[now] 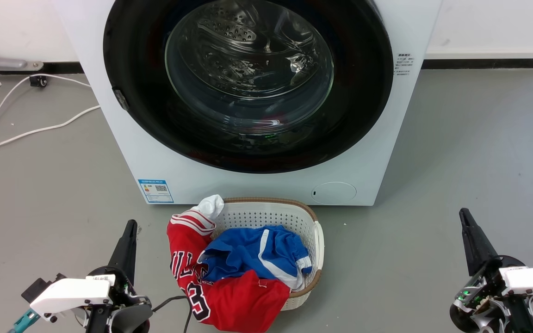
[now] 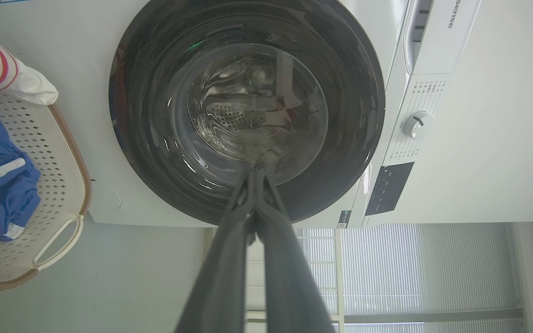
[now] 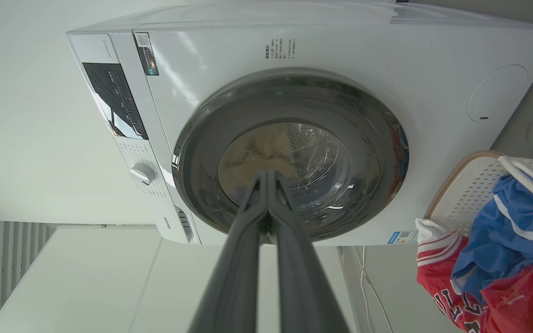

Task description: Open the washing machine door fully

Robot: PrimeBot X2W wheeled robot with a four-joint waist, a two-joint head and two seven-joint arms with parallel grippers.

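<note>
Down front: left gripper (image 1: 130, 226) and right gripper (image 1: 464, 213), fingers pressed together on both, nothing held. Between them, laundry basket (image 1: 271, 217) with red jersey (image 1: 234, 300) and blue shorts (image 1: 248, 252), parked just in front of washing machine (image 1: 377, 157). White cable (image 1: 30, 132) on floor, left. Machine top cut off in head view. Washing machine door (image 1: 363, 92) sits flush with machine front, beyond both grippers, well apart.

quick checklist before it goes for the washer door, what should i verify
1. washing machine door shut flush on the washing machine: ok.
2. left gripper empty, fingers together, low and apart from the door: ok.
3. right gripper the same: ok.
4. Grip spot: small grey tab on the door rim's left side: cannot tell if it is the handle.
5. Swing path: laundry basket stands close before the machine, below the door: cannot tell if it clears.
</note>
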